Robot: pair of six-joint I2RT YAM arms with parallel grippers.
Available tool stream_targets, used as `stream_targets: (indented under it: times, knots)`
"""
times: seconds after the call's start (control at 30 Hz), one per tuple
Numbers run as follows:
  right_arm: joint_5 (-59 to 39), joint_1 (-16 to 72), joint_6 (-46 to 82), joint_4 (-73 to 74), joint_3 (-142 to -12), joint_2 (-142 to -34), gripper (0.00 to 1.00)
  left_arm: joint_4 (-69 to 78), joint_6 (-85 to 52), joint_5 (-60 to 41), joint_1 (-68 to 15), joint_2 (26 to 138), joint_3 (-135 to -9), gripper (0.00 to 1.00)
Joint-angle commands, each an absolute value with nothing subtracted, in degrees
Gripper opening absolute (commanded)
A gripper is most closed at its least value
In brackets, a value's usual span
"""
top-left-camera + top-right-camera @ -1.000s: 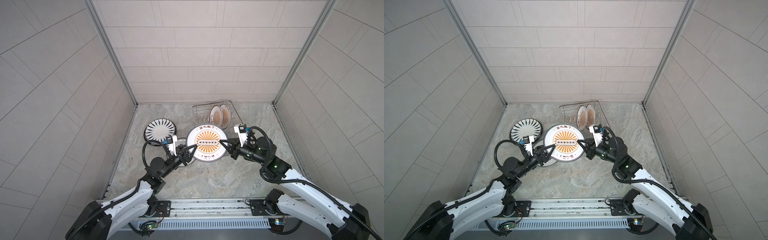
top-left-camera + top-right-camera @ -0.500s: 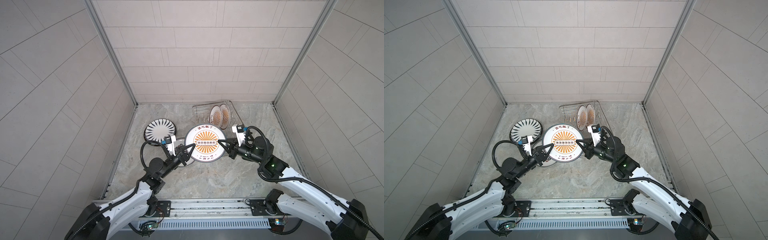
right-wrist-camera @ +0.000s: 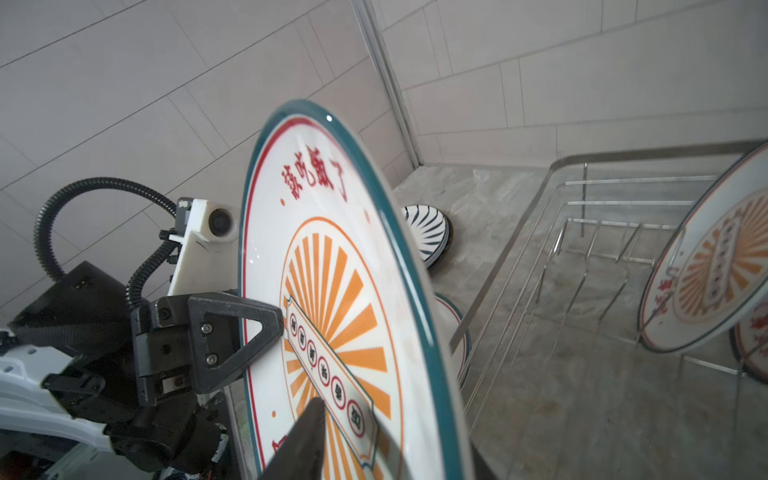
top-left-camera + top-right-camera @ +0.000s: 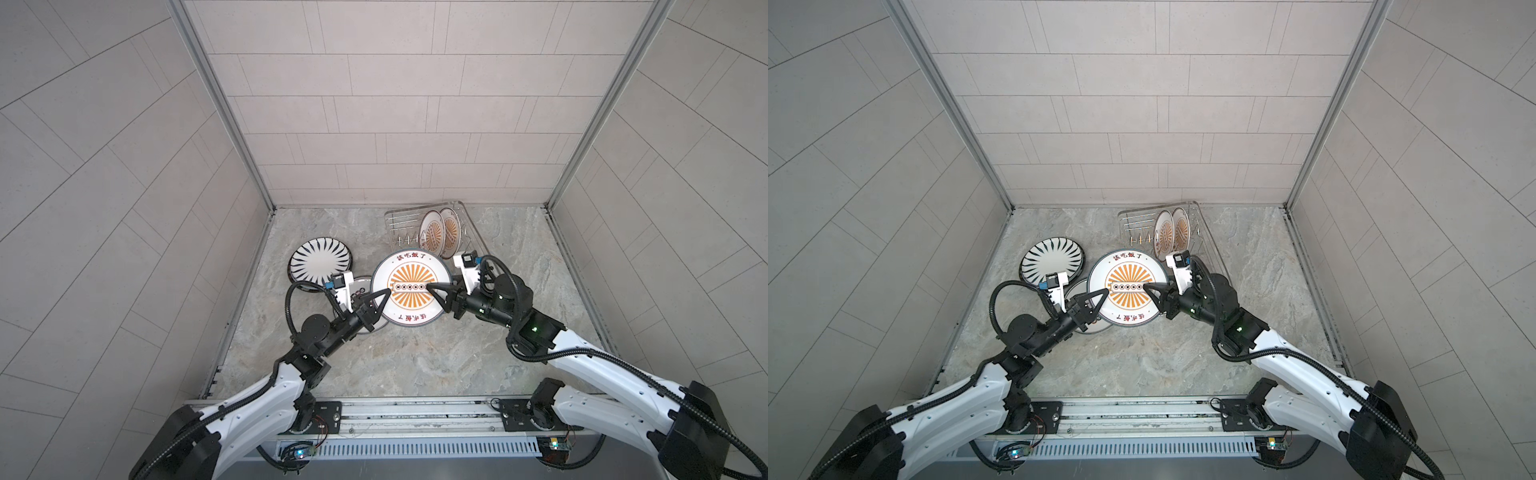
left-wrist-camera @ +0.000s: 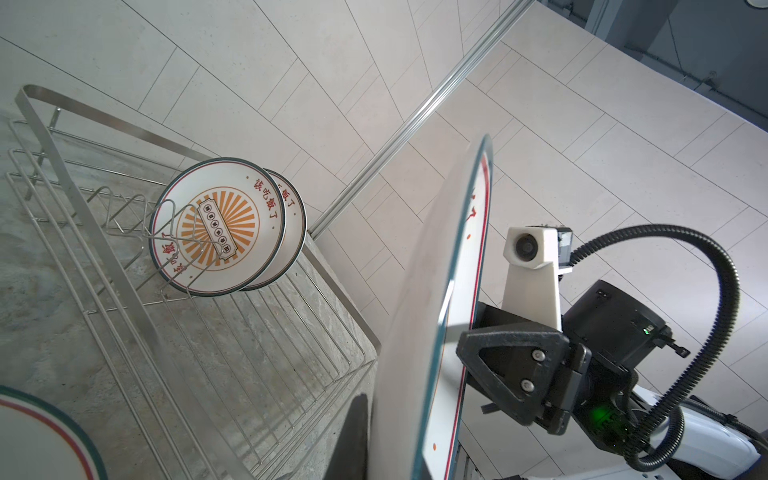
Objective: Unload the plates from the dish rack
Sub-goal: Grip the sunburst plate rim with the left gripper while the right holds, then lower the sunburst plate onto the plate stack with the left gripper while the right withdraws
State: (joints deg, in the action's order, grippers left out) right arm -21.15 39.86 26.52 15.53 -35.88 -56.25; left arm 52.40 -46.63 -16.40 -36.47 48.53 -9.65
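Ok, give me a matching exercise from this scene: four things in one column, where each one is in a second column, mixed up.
Things:
1. black-striped plate
2. single sunburst plate
3. pair of sunburst plates
4. left claw

Places:
A. standing in the dish rack
B. lying flat, left of the rack
C. shut on a plate's rim
D. held in the air

Pairs: 1-B, 2-D, 3-A, 4-C.

Big plate point(image 5: 415, 311) edge-on, up close, tilted. Right gripper point(image 5: 459, 349) at its rim, one of its fingers point(image 5: 511, 365) on the printed side. Behind: rack point(image 5: 102, 249) on marble tabletop point(image 5: 33, 324), two sunburst plates point(image 5: 218, 226) upright between prongs, overlapping. Cropped plate point(image 5: 41, 424) lies beside the rack.
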Motion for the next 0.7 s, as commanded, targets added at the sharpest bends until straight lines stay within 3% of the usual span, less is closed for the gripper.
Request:
stream_targets:
  times: [0.0, 0.03, 0.07, 0.4, 0.67]
  knots:
    - [-19.6, 40.6, 25.4, 15.0, -37.3, -56.2, 0.8, 56.1, -47.3, -14.9, -36.6, 47.9, -9.3, 0.0]
    - [-18.4, 40.8, 25.5, 13.8, -37.6, -56.2, 0.96, 56.1, -47.3, -14.8, -36.6, 47.7, -9.2, 0.0]
    - [-17.3, 40.9, 25.6, 12.6, -37.9, -56.2, 0.99, 56.0, -47.3, -14.8, -36.6, 47.6, -9.2, 0.0]
    - [-12.3, 41.1, 25.9, 12.2, -36.3, -54.5, 1.0, 54.3, -48.4, -13.2, -34.3, 47.8, -9.2, 0.0]
    - [-11.0, 42.2, 25.0, 11.9, -37.2, -55.0, 1.0, 51.3, -54.8, -13.2, -26.6, 46.5, -8.4, 0.0]
